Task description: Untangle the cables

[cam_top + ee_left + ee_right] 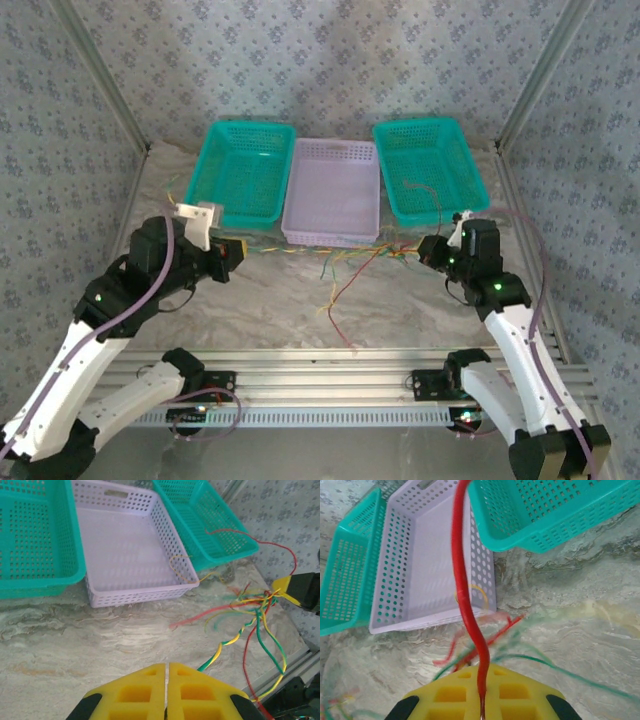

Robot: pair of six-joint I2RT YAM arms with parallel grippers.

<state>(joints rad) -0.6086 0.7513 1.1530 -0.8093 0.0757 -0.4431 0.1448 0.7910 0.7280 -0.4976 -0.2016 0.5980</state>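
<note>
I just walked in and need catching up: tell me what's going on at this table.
Two robot arms are working on a tangle of thin red, yellow and green cables on the table, in front of three baskets. The right gripper is shut on a red cable that runs up over the right teal basket. The left gripper is shut too, apparently on a green-and-yellow strand stretched toward the tangle. The knot lies near the right gripper, not yet undone.

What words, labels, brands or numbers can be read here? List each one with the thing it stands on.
No readable text anywhere.
Left teal basket, right teal basket, lilac basket: plain perforated plastic, no label.
Left gripper, right gripper: bare yellow fingers.
Walls: floral pattern, no letters.
Cables: no markings visible.
</note>
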